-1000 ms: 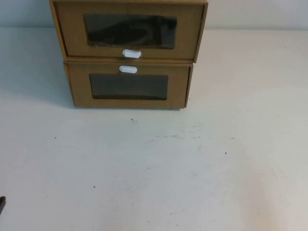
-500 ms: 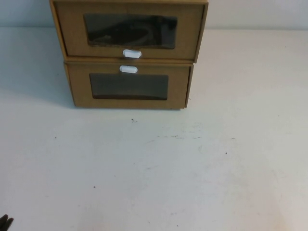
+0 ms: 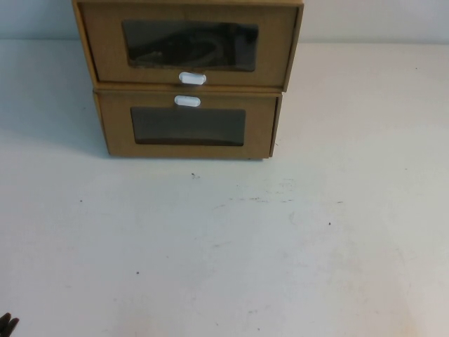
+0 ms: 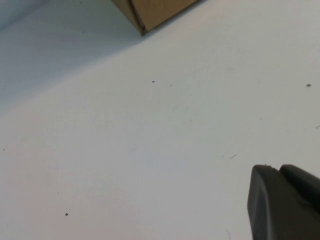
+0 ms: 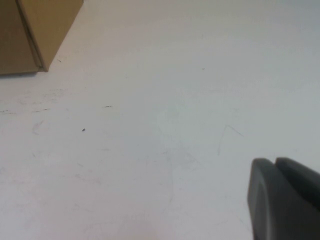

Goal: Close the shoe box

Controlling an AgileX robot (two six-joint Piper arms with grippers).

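The shoe box [image 3: 188,43] is the upper of two stacked brown cardboard boxes at the far middle of the table. It has a clear window and a white pull tab [image 3: 192,78] beneath the window. Its front overhangs the lower box in the high view. My left gripper [image 4: 277,169] is shut and empty, low over the near left of the table, far from the box; only a dark tip [image 3: 6,326] shows in the high view. My right gripper [image 5: 274,161] is shut and empty over the near right of the table and is out of the high view.
The lower cardboard box [image 3: 188,126] has its white tab [image 3: 186,101] above its window. One of its corners shows in the left wrist view [image 4: 150,12] and in the right wrist view [image 5: 35,30]. The white table [image 3: 231,239] stretches out in front.
The dark tip of my left gripper has dropped toward the bottom left corner of the high view. The boxes have not moved.
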